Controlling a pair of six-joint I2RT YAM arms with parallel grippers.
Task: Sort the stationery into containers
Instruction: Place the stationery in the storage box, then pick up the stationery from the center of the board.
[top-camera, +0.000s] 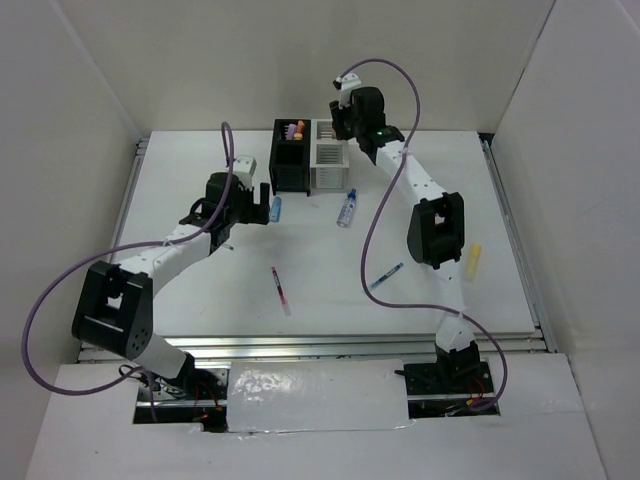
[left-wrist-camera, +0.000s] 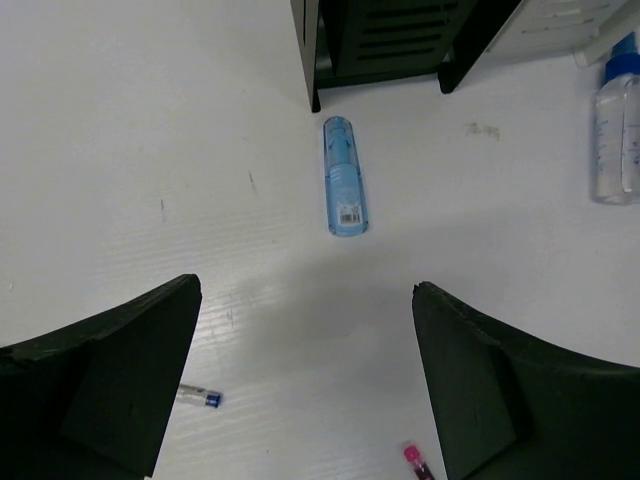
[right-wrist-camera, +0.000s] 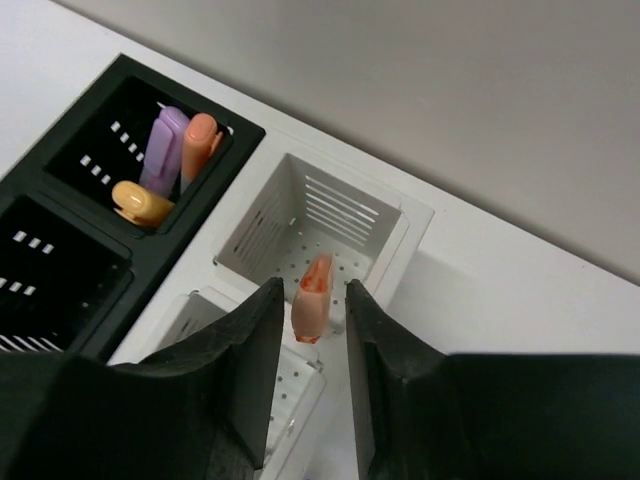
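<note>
Logged three pastel stubby markers (right-wrist-camera: 165, 165) in black slatted box (right-wrist-camera: 190, 240); orange marker (right-wrist-camera: 312, 285) over white slatted box (right-wrist-camera: 415, 215), hold of right gripper (right-wrist-camera: 312, 300) unclear; left gripper (left-wrist-camera: 305, 290) splayed, empty; blue marker (left-wrist-camera: 345, 178), clear tube (left-wrist-camera: 615, 140), thin pens (top-camera: 280, 290) unsorted.

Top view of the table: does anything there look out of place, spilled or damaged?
Nothing looks spilled or broken. Out of place are only unsorted items lying loose on the table: a blue marker, a clear blue-capped tube, a red pen, a blue pen, a blue-ended pen and a yellow marker.
</note>
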